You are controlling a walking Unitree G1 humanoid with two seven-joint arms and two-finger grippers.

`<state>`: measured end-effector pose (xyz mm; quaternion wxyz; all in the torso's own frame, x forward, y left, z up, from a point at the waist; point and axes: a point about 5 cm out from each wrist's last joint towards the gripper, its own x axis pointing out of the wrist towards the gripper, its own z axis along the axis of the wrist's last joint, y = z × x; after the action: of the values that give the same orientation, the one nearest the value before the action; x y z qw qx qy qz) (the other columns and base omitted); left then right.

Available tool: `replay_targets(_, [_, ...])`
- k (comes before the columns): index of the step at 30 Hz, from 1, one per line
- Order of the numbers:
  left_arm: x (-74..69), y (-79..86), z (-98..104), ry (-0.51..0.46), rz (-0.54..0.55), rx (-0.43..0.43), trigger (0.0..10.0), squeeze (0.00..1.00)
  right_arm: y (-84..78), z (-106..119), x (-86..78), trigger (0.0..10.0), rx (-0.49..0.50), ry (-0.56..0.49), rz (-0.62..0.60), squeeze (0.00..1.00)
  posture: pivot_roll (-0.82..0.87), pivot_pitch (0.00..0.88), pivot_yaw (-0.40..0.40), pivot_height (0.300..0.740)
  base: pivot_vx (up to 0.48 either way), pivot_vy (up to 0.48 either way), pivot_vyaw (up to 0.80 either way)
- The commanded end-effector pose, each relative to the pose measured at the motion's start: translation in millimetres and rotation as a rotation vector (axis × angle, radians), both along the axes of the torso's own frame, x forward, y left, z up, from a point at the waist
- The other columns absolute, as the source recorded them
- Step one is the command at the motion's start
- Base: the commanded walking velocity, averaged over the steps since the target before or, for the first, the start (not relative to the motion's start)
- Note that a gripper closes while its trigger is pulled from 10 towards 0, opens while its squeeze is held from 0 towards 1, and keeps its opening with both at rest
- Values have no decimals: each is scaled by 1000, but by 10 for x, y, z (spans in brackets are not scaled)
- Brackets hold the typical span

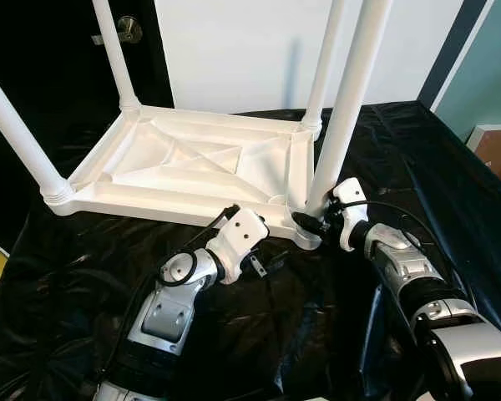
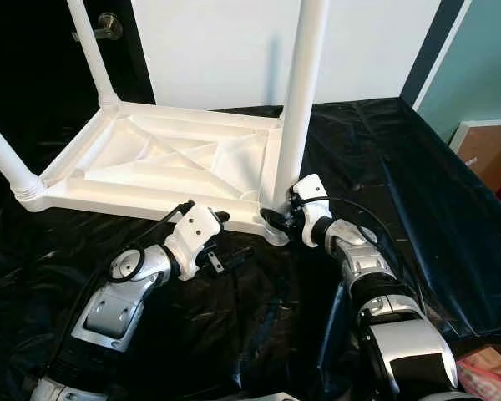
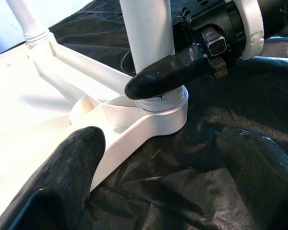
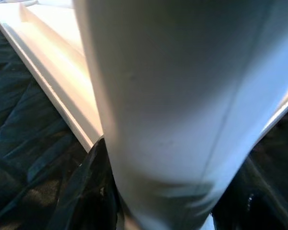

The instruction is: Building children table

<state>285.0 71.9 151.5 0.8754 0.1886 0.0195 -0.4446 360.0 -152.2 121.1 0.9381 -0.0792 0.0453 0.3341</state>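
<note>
So you've got the white plastic children's table (image 1: 192, 167) flipped upside down on the black plastic sheet (image 1: 451, 167), ribbed underside facing up, and four white round plastic legs sticking up from its corners. Use the near-right corner socket (image 3: 158, 115) as your landmark. The leg (image 1: 346, 109) standing in that socket is the one your right pincer (image 1: 311, 222) is on: its black fingers (image 3: 168, 76) sit one on each side of the leg right above the socket, closed around the tube, and the right wrist view has that white tube right up against the camera with dark fingers on both sides of it. Your left pincer (image 1: 263, 266) sits on the near side of that socket, just off the tabletop's front edge, low over the black sheet. It's spread wide and holding nothing; in the left wrist view one finger (image 3: 62, 182) overlaps the white rim while the other sits over the sheet. Behind the far-left leg (image 1: 117, 54) there's a dark door with a metal handle (image 1: 127, 30), with a white wall (image 1: 234, 50) beside it.
</note>
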Motion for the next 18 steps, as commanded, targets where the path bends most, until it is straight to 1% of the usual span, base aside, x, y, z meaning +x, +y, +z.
replay_targets(1, [42,38,-2,-22,101,-5,10000,0,-69,-165,-17,10000,-41,75,-142,0,23,20,-56,740,0,0,0])
replay_targets(2, [42,38,-2,-22,101,-5,10000,0,-69,-165,-17,10000,-41,75,-142,0,23,20,-56,740,0,0,0])
replay_targets(3, [42,40,-2,-22,100,-5,10000,0,-67,-177,-11,10000,-26,86,-188,0,20,21,-54,740,0,0,0])
replay_targets(4, [42,40,-2,-22,100,-5,10000,0,-67,-177,-11,10000,-26,86,-188,0,20,21,-54,740,0,0,0])
replay_targets(5, [40,38,-5,-20,97,-4,10000,0,-62,-195,-10,10000,-2,102,-253,0,16,23,-50,740,0,0,0])
replay_targets(6, [40,38,-5,-20,97,-4,10000,0,-62,-195,-10,10000,-2,102,-253,0,16,23,-50,740,0,0,0])
replay_targets(8, [35,20,-6,-16,88,-4,10000,0,-21,-243,-44,10000,24,104,-391,0,1,27,-39,740,0,0,0])
replay_targets(9, [35,20,-6,-16,88,-4,10000,0,-21,-243,-44,10000,24,104,-391,0,1,27,-39,740,0,0,0])
replay_targets(10, [33,8,-8,-14,82,-4,10000,0,24,-272,-80,10000,42,101,-464,0,-3,29,-36,740,0,0,0])
replay_targets(11, [33,8,-8,-14,82,-4,10000,0,24,-272,-80,10000,42,101,-464,0,-3,29,-36,740,0,0,0])
replay_targets(12, [32,3,-8,-12,78,-4,10000,0,55,-288,-104,10000,53,98,-506,0,-6,30,-33,740,0,0,0])
replay_targets(15, [35,-20,-5,-9,63,-5,10000,0,184,-316,-211,10000,94,78,-739,0,-21,32,-16,740,0,0,0])
replay_targets(16, [35,-20,-5,-9,63,-5,10000,0,184,-316,-211,10000,94,78,-739,0,-21,32,-16,740,0,0,0])
replay_targets(17, [35,-28,-5,-7,58,-6,10000,0,220,-323,-241,10000,108,79,-807,0,-22,33,-14,740,0,0,0])
replay_targets(18, [31,-37,-9,-5,51,-5,10000,0,295,-330,-265,10000,133,98,-850,0,-28,36,-6,740,0,0,0])
